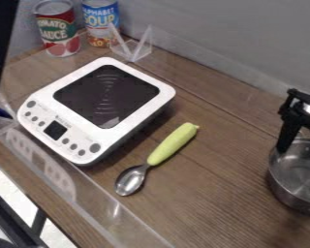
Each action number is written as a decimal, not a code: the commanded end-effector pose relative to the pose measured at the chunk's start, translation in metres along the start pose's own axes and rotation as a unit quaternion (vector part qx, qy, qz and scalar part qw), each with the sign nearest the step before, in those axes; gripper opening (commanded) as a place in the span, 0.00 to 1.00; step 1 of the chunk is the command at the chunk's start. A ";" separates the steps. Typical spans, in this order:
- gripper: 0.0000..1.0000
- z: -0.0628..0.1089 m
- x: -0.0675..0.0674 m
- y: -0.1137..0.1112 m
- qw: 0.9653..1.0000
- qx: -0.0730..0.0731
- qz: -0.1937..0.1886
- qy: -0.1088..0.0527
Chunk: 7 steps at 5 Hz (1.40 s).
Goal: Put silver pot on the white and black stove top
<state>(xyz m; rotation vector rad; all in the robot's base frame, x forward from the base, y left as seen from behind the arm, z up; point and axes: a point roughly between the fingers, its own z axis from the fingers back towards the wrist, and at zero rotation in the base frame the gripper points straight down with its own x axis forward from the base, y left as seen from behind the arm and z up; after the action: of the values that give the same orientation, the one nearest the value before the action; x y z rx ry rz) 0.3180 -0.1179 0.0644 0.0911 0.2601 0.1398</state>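
Note:
The silver pot [297, 182] stands on the wooden table at the right edge of the camera view, partly cut off by the frame. Just above its rim hangs my black gripper [300, 131], also partly cut off. Its fingers [285, 121] are spread open, with nothing between them. The white and black stove top [101, 100] sits at the left, its black glass bare and its button panel facing the front edge. A wide stretch of table separates it from the pot.
A metal spoon with a yellow-green handle [161, 153] lies between stove and pot. Two food cans [58, 26] stand at the back left by the wall, a clear plastic piece [139, 44] beside them. The table's front edge runs diagonally at lower left.

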 end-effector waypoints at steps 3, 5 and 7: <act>1.00 0.051 -0.002 0.011 0.999 -0.025 0.005 -0.045; 1.00 0.056 -0.004 0.014 0.999 -0.022 0.006 -0.039; 1.00 0.035 -0.003 0.014 0.999 -0.027 0.012 -0.025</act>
<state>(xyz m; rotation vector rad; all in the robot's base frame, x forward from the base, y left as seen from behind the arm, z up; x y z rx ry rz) 0.3183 -0.1119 0.0775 0.0762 0.2693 0.1508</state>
